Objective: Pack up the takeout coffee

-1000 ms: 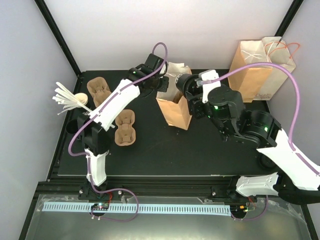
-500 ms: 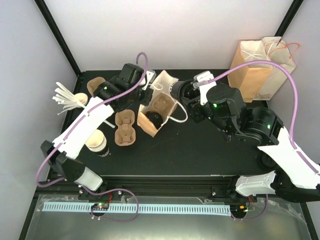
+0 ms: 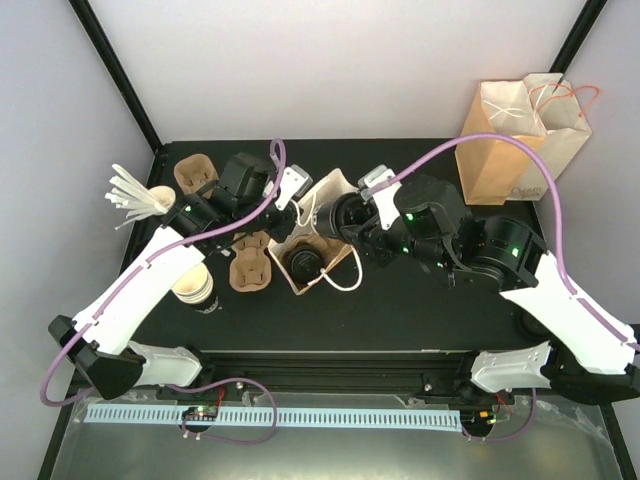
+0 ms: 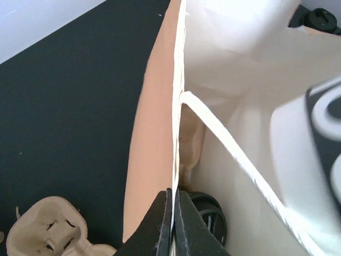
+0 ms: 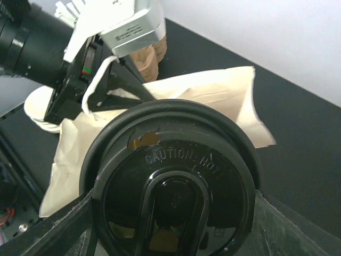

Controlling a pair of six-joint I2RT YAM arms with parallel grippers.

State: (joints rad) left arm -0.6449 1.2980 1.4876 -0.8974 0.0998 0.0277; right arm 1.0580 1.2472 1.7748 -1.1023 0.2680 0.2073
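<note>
My right gripper [image 5: 173, 210] is shut on a takeout coffee with a black lid [image 5: 176, 160] marked "CAUTION: HOT". It holds the cup at the open mouth of a tan paper bag [image 3: 335, 262]. In the top view the right gripper [image 3: 352, 218] is at the bag's right rim. A second black-lidded cup [image 3: 300, 265] sits inside the bag beside a pulp carrier [image 3: 320, 213]. My left gripper [image 4: 173, 213] is shut on the bag's left wall [image 4: 154, 122], and the lid inside [image 4: 209, 216] shows just past it. In the top view the left gripper [image 3: 287, 208] is at the bag's left rim.
Pulp cup carriers [image 3: 250, 262] lie left of the bag, with another [image 3: 195, 175] at the back left. A paper cup stack [image 3: 195, 287] stands front left, white stir sticks [image 3: 132, 195] far left. Two more paper bags [image 3: 520, 135] stand back right.
The bag has tipped open and shifted toward the front left with my left gripper on its rim. My right gripper has brought the held coffee left to the bag's mouth.
</note>
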